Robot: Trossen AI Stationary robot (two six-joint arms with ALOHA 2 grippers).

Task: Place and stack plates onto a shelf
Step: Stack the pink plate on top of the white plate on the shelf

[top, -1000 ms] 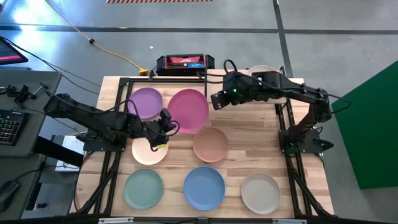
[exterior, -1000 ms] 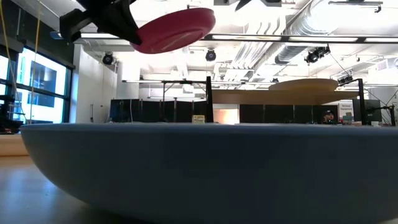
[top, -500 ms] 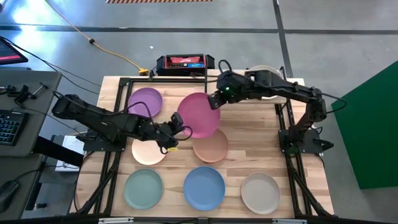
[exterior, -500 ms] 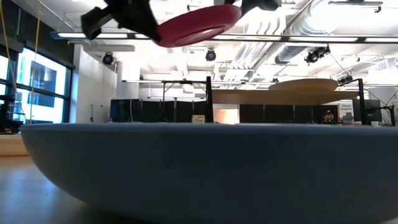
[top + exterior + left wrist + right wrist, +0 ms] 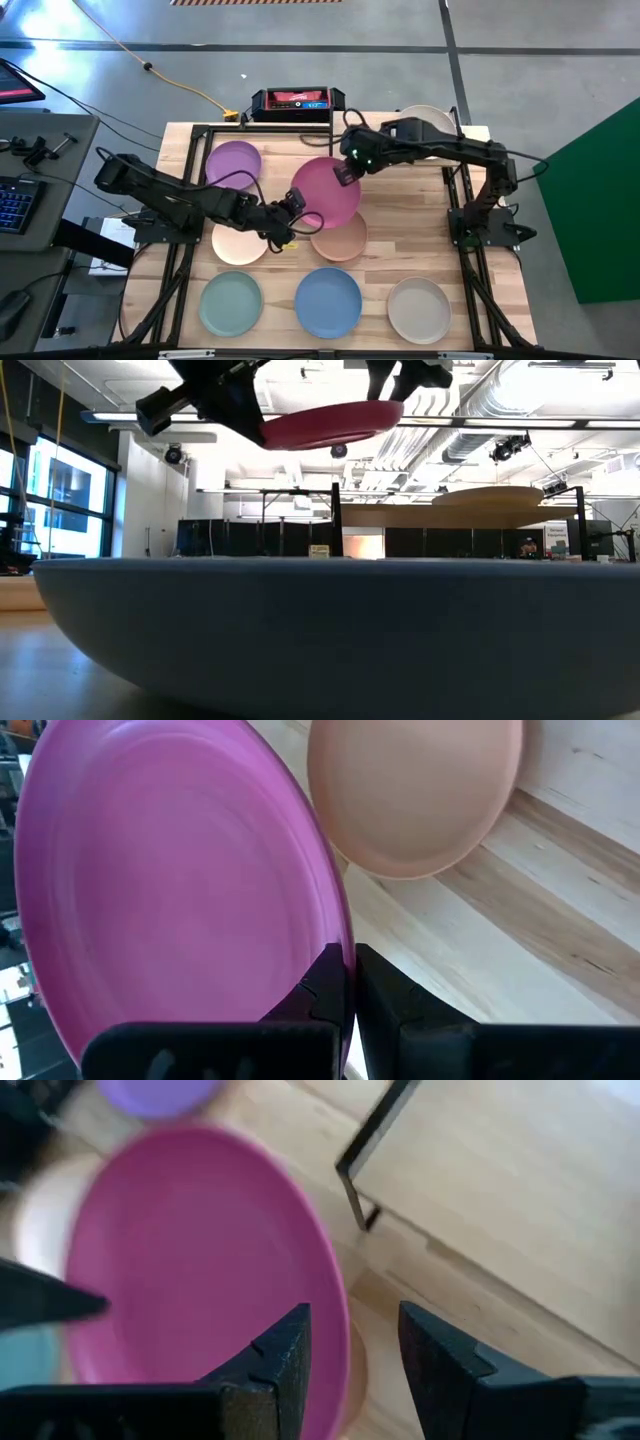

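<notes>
The magenta pink plate [image 5: 325, 190] hangs in the air over the table's middle, with my left gripper [image 5: 294, 213] shut on its near-left rim. My right gripper [image 5: 346, 172] is open at the plate's far rim [image 5: 335, 1310]. One of its fingers stands on each side of that rim, and I see no touch. The shelf [image 5: 500, 1170] stands at the far right on black legs. A beige plate [image 5: 425, 118] rests on it. The purple [image 5: 233, 163], peach [image 5: 238, 245], terracotta [image 5: 342, 238], mint [image 5: 230, 303], blue [image 5: 328, 300] and second beige [image 5: 418, 308] plates lie flat on the table. My left gripper pinches the magenta plate's rim [image 5: 340, 935] between its two fingers, one on the upper face and one underneath. The fingers come from the table's left, slanting down. The plate is lifted clear of the table and shows almost level in the low view [image 5: 330, 422].
A black and red box [image 5: 297, 100] sits past the table's far edge. Black frame rails [image 5: 200, 150] run along the left and right sides of the table. The blue plate [image 5: 320, 630] fills the low view's foreground.
My left gripper has carried the magenta plate toward the table's right and a little nearer. The plate has tipped from slanted to almost level. My right gripper has come down and toward the near left, and its open fingers now stand at the plate's far rim.
</notes>
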